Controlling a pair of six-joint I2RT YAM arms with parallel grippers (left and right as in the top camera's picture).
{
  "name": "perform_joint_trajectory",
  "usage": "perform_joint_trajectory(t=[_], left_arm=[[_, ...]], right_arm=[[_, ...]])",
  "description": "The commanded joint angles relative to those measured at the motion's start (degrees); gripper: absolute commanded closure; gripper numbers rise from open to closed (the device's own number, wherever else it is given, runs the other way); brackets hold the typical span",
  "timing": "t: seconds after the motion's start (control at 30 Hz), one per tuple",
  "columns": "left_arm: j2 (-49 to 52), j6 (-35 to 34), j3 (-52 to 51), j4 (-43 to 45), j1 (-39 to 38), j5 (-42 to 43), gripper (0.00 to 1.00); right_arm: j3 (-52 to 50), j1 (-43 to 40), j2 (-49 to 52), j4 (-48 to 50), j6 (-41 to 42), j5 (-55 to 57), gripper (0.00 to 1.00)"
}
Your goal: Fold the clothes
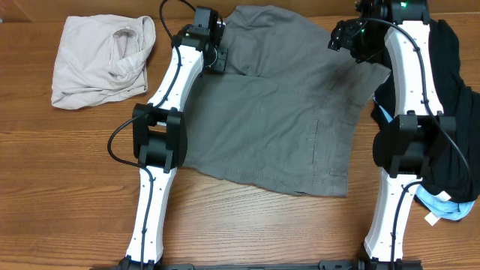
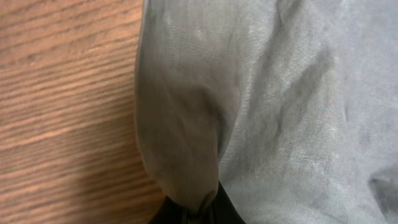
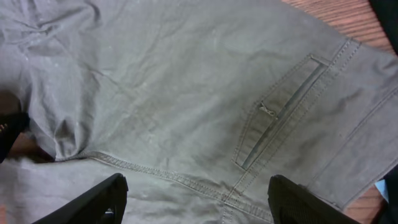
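Currently your left gripper (image 1: pixel 216 58) pinches the shorts (image 1: pixel 285 112) edge. Your right gripper (image 3: pixel 196 194) hovers over them, jaws apart.

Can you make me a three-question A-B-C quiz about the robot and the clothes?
1. Where is the cream garment? A. beside the left arm B. in a basket C. on a hook
2. What colour are the spread-out shorts? A. red B. grey C. yellow
3. How are the right gripper's jaws? A. shut on a sock B. shut on a cup C. open
Answers: 1 A, it lies just outside that arm; 2 B, grey in every view; 3 C, the wrist view shows them wide apart.
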Motion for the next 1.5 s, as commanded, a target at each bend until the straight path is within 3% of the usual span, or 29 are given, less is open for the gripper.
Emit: perform_joint_trajectory(t=[0.0, 0.2, 0.53, 0.77, 0.87, 0.93, 1.13, 1.27, 1.47], left_arm=[[2.23, -3.02, 0.02, -3.87, 0.94, -3.41, 0.96], [1.92, -6.88, 0.07, -13.49, 2.84, -3.41, 0.96], [1.92, -7.19, 0.07, -28.37, 6.78, -4.66, 0.96], [1.92, -7.17, 0.07, -33.48, 8.83, -4.68, 0.96], [1.92, -5.79, 0.09, -34.75, 9.38, -4.66, 0.9], [1.81, -4.98, 0.31, -35.85, 9.66, -4.68, 0.83], [1.05, -4.72, 7.85, -42.71, 10.97, -4.72, 0.43], [0.04, -3.87, 17.42, -47.47, 11.74, -4.44, 0.0], [-10.4, -3.72, 19.52, -47.43, 11.34, -2.54, 0.0]], right_arm=[[1.05, 0.61, -1.66, -0.35, -0.07, 0.07, 0.24], [1.05, 1.31, -1.66, -1.03, 0.9, -0.57, 0.24], [1.05, 4.09, -1.64, -0.85, 1.22, -0.52, 0.24], [1.05, 5.22, -1.64, -0.76, 1.49, -0.55, 0.24], [1.05, 5.31, -1.64, -0.61, 1.49, -0.66, 0.24], [1.05, 5.31, -1.66, -0.63, 1.46, -1.29, 0.24], [1.18, 5.29, -3.67, -0.52, 1.49, -3.1, 0.24], [1.18, 5.29, -7.67, -1.05, 1.46, -3.08, 0.23], [1.18, 5.29, -15.98, -4.94, 1.2, -2.4, 0.2]])
